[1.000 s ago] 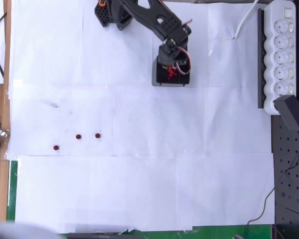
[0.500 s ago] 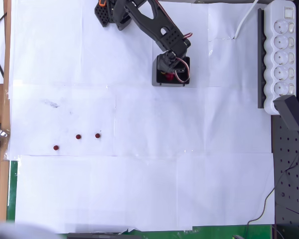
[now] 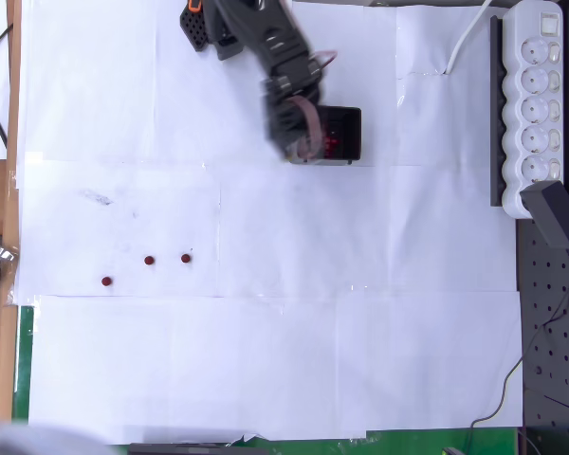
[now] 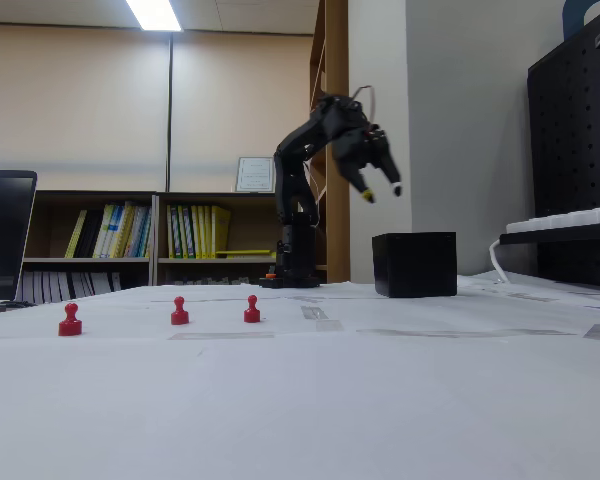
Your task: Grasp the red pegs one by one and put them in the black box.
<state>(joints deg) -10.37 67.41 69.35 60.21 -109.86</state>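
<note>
Three red pegs stand on the white paper, at left in the overhead view [image 3: 106, 282] [image 3: 149, 260] [image 3: 186, 258] and in a row in the fixed view [image 4: 70, 319] [image 4: 180, 311] [image 4: 252, 309]. The black box [image 3: 346, 118] sits near the arm's base, and red pegs [image 3: 333, 143] lie inside it. In the fixed view the box [image 4: 414, 264] hides its contents. My gripper [image 4: 381, 192] hangs open in the air above and just left of the box, with nothing between its fingers. In the overhead view the gripper [image 3: 300, 142] is motion-blurred over the box's left wall.
A long white power strip [image 3: 533, 102] lies along the right side, with a black pegboard [image 3: 555, 313] below it. The arm's base [image 3: 209, 27] sits at the back. A laptop [image 4: 2, 235] stands at far left in the fixed view.
The gripper was down over the box with a red peg. It has since lifted and swung left off the box, empty, and the pegs inside the box now show.
</note>
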